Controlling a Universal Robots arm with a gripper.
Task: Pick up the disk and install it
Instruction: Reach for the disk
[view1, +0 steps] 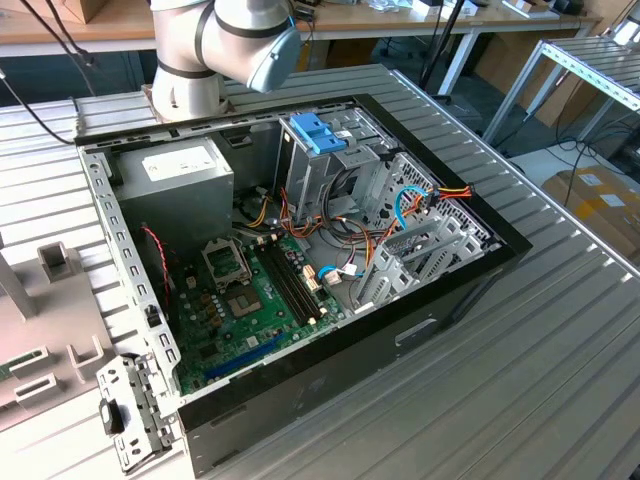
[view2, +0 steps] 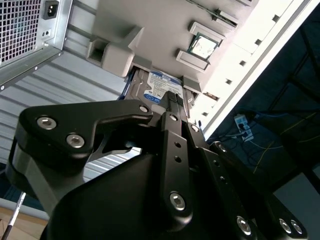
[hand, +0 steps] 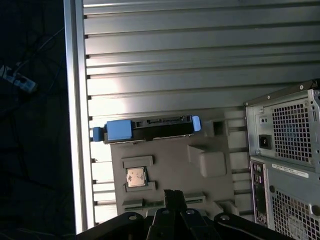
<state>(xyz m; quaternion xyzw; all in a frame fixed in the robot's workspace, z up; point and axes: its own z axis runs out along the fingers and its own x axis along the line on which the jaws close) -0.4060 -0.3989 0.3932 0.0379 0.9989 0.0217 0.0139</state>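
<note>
Second wrist view | my black hand (view2: 175, 100) is pressed together, pinching nothing | its tips sit just before the flat dark metal disk (view2: 159, 86), white label with blue band | disk stands on edge in a slot of the grey plastic holder (view2: 155, 30) on the ribbed metal desk (view2: 75, 90) | contact: cannot tell

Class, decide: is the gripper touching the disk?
Cannot tell. In the second wrist view the gripper overlaps the disk in its grey holder, hiding any contact or gap.
</note>
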